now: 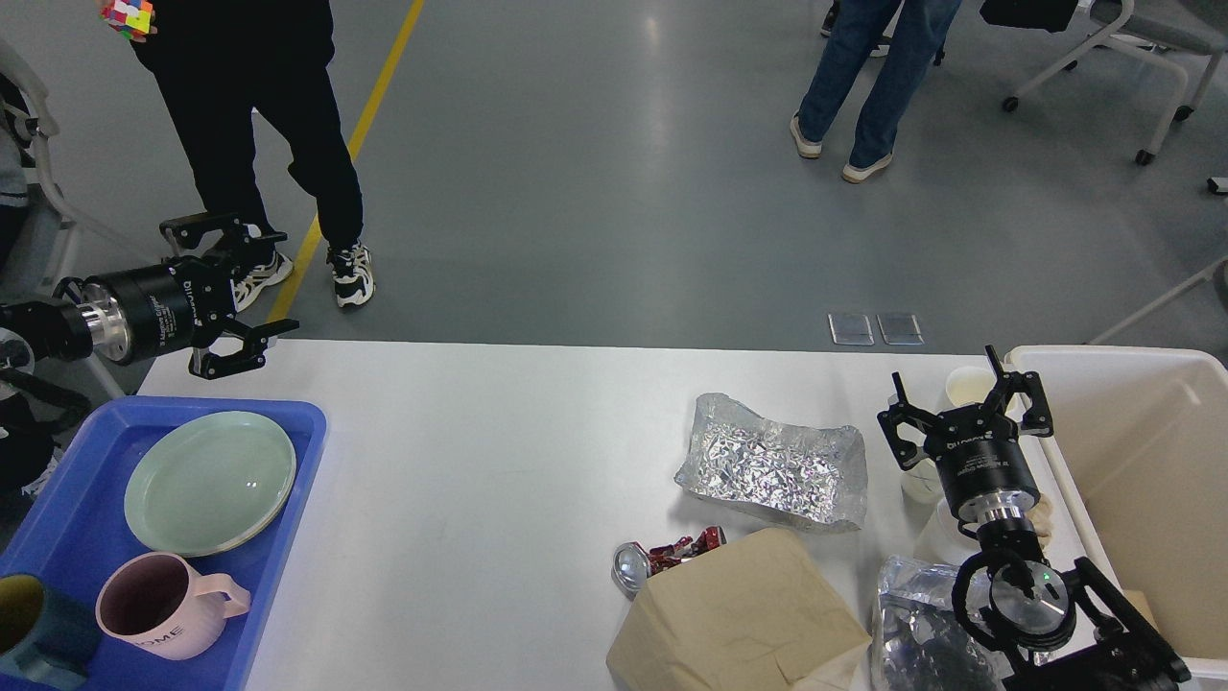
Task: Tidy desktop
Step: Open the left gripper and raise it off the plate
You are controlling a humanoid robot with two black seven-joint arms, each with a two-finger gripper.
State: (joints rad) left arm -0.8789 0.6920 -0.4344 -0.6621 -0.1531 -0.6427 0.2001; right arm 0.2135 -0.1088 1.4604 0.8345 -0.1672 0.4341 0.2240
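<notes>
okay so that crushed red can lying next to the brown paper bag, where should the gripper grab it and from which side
Probably from above, across the silver end of the crushed can. It lies on its side on the desktop, and that end pokes out left of the brown paper bag, which hides part of the rest. Approaching from the right means hitting the bag; the left and top are free. The right gripper is nearer and open.

Counting what I'm seeing here: one green plate (210, 483) and two mugs, a pink mug (158, 606) and a dark teal mug (36, 629), all sitting in one blue tray (297, 451) at the near left. Over on the right I'm looking at one crumpled foil sheet (772, 463), one crushed red can (662, 559), one brown paper bag (734, 614), one silver pouch (916, 624) and one cream bin (1142, 470). Two people's legs are showing on the far floor.
</notes>
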